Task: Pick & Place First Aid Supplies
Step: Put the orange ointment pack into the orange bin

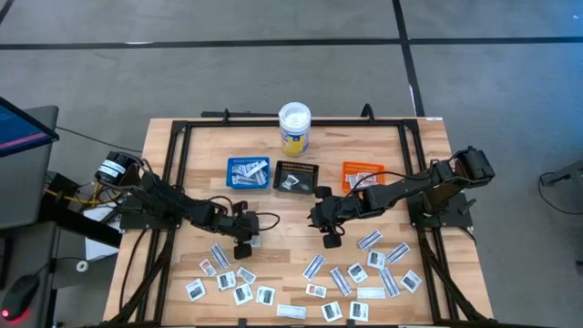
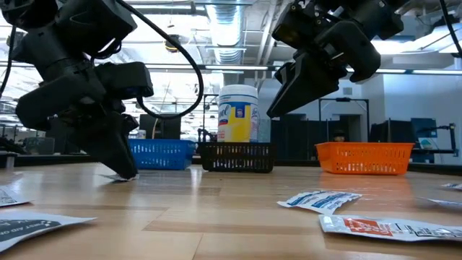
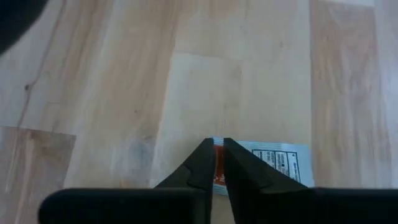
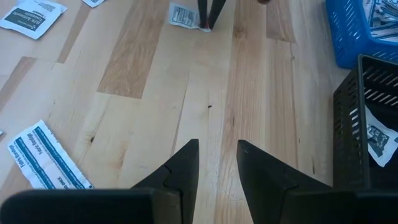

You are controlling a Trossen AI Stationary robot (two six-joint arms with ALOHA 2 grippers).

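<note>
Left end effector (image 3: 219, 163) is down on the worktop (image 1: 273, 205), fingers pinching the red-marked edge of a squarish white packet (image 3: 273, 163); most of that packet sits behind the fingers, print too small to read. Right end effector (image 4: 217, 163) hangs above bare wood mid-worktop, fingers spread, nothing between them.

Trays along the far side:
- blue tray (image 1: 247, 172): several white-and-blue strip packets
- black tray (image 1: 296, 176): one white packet with dark marks (image 4: 378, 138), partly cut off in the right wrist view
- orange tray (image 1: 362, 173): some packets, details hard to make out

White-lidded tub (image 2: 237, 113) with yellow label stands behind the trays; label text unreadable.

Remaining first aid supplies (image 1: 355, 273) lie scattered across the near half of the worktop. White-and-blue strip (image 4: 45, 158) near the right end effector has blue print, not legible.
</note>
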